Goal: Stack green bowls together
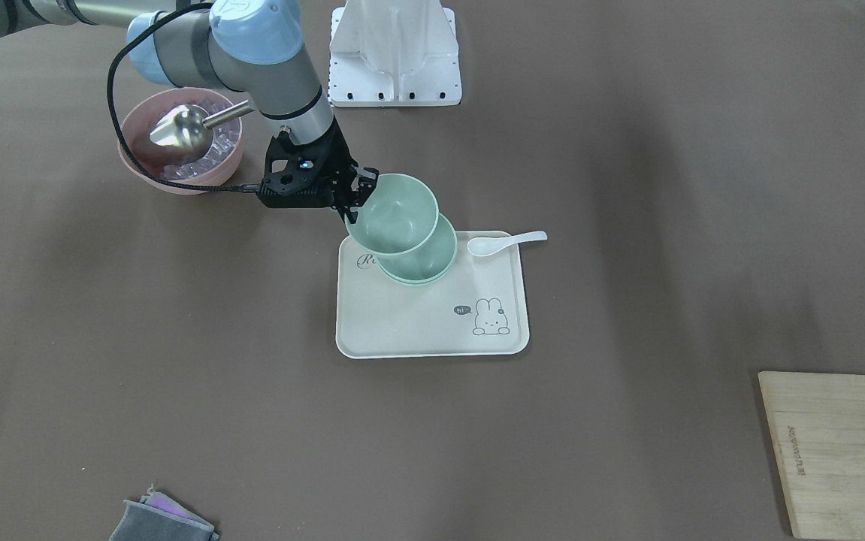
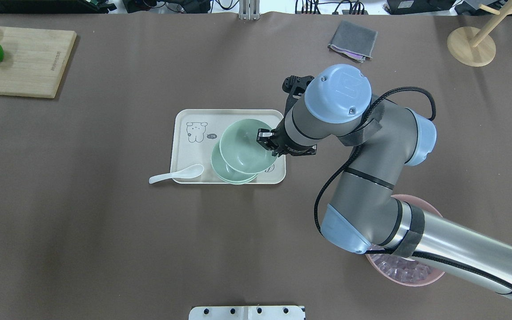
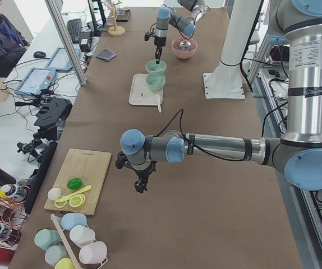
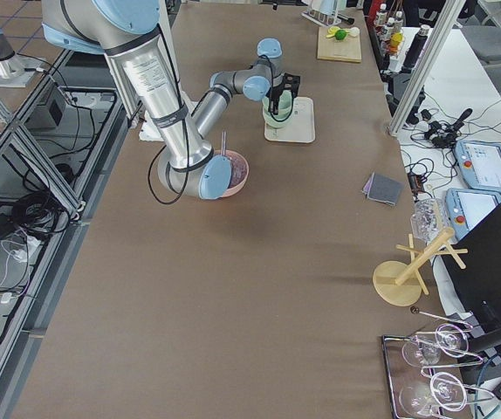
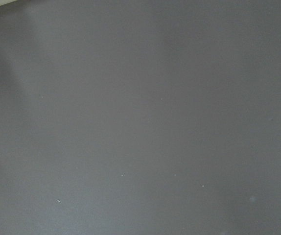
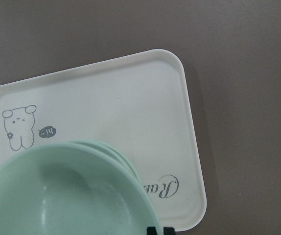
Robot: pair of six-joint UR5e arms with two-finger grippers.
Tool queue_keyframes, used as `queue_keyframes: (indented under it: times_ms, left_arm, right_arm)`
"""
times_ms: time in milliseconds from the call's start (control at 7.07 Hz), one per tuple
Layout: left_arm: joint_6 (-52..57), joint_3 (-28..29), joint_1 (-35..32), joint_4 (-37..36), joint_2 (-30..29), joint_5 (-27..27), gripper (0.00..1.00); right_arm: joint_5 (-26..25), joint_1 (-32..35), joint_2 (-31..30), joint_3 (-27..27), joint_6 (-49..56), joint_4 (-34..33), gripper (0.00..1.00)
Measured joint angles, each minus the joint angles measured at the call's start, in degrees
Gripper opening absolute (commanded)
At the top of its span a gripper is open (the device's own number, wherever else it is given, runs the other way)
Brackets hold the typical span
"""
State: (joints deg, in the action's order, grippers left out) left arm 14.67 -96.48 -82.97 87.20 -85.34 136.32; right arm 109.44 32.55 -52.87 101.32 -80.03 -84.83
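Observation:
My right gripper (image 1: 357,197) (image 2: 265,141) is shut on the rim of a pale green bowl (image 1: 394,218) (image 2: 242,149). It holds the bowl tilted, above and partly over a stack of two more green bowls (image 1: 430,264) (image 2: 220,171) on a cream tray (image 1: 417,323) (image 2: 184,151). In the right wrist view the held bowl (image 6: 57,196) fills the lower left, with the stack's rims (image 6: 126,164) behind it and the tray (image 6: 106,93) beyond. My left gripper (image 3: 141,184) hangs over bare table far from the tray; I cannot tell if it is open.
A white spoon (image 1: 503,242) (image 2: 175,174) lies across the tray's edge. A pink bowl (image 1: 139,161) with a metal scoop (image 1: 180,128) stands beside my right arm. A wooden cutting board (image 2: 24,62), a grey cloth (image 2: 352,41) and a white mount base (image 1: 394,52) sit further off.

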Motion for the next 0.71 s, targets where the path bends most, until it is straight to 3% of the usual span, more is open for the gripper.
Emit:
queue_keyframes:
  times_ms: [707]
  left_arm:
    - [0.2, 0.8, -1.7, 0.0, 2.1, 0.2, 0.99]
  right_arm:
    - [-0.7, -1.8, 3.8, -3.5, -1.7, -0.9, 0.0]
